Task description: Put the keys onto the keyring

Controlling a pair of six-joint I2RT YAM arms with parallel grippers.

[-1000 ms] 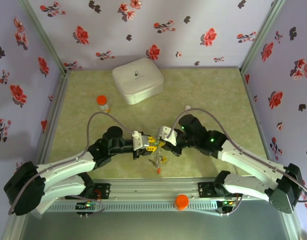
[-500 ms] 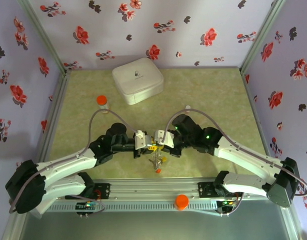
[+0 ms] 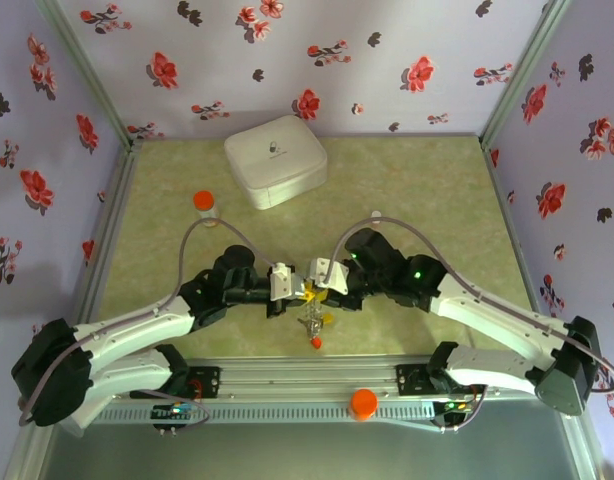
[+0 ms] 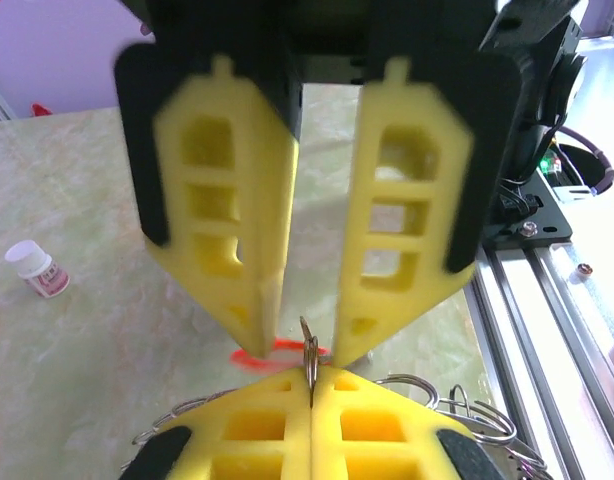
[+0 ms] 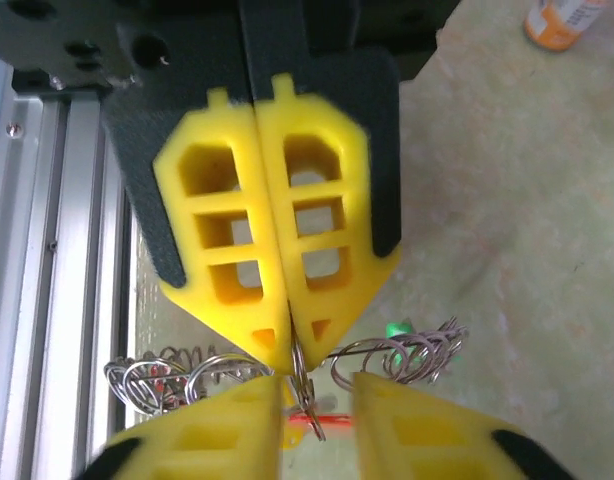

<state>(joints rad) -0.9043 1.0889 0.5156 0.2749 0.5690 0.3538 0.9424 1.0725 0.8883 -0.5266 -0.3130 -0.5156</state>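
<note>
My left gripper is shut on a thin metal loop of the keyring [image 5: 305, 395], which pokes out past its tips. The ring's coiled wire spreads to both sides [image 5: 407, 355]. My right gripper faces it tip to tip, open, with its fingers [image 5: 227, 420] on either side of the loop and not touching it. From above, both grippers [image 3: 292, 290] [image 3: 310, 289] meet over the table's near middle. The keyring [image 3: 311, 322] dangles below them with keys: a red head [image 3: 316, 343], a yellow head [image 3: 327, 318], a green head [image 5: 397, 328].
An orange-capped pill bottle [image 3: 205, 205] stands at the left. A white rounded case [image 3: 275, 160] sits at the back. The aluminium rail [image 3: 307, 382] runs just below the hanging keys. Flowered walls close in three sides.
The two grippers have drawn closer together over the last second, the right one shifting left towards the left one. The hanging ring and keys moved slightly left with them.
</note>
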